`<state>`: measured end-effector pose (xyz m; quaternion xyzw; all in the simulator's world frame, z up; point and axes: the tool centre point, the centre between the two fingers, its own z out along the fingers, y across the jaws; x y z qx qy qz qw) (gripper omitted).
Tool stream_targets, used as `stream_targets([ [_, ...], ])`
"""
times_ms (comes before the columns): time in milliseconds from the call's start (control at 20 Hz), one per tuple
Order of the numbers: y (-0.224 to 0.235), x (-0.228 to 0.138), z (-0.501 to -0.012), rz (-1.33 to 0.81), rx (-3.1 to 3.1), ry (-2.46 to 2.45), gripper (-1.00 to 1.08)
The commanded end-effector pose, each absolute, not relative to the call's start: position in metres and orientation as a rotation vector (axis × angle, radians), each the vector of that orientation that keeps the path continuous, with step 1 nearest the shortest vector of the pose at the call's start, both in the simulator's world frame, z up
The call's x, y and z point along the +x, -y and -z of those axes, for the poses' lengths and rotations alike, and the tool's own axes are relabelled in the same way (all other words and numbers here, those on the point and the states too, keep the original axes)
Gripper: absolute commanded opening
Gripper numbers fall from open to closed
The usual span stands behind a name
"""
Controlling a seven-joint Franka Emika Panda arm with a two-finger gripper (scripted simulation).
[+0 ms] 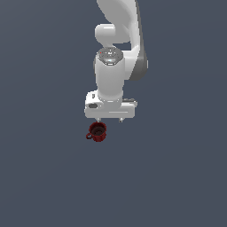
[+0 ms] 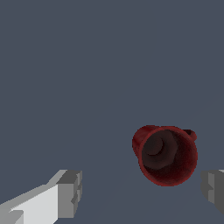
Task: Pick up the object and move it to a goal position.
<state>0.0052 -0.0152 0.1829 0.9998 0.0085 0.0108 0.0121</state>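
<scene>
The red mug (image 2: 166, 155) sits below and in front of the spread fingers (image 2: 70, 192) of the gripper (image 2: 142, 194), nearer one finger than the other and touching neither. Around the gripper, bare grey surface (image 1: 44, 177) lies on every side.

A plain dark slate-grey surface (image 1: 44, 177) fills both views; it looks flat and unmarked, though its edges lie out of frame

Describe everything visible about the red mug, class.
The mug is small, dark red and glossy with a dark inside and a looped side handle. It stands upright, mouth up, on the plain grey floor, below the open gripper. In the wrist view it sits in front of the fingers, touching neither.
</scene>
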Motion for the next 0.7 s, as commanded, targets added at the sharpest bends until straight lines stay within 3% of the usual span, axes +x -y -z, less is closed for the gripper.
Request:
stream_targets([
  [0, 0.016, 0.006, -0.182, -0.025, 3.116, -0.033, 1.08],
  [650, 0.034, 0.020, -0.164, 0.156, 3.085, -0.171, 1.08],
])
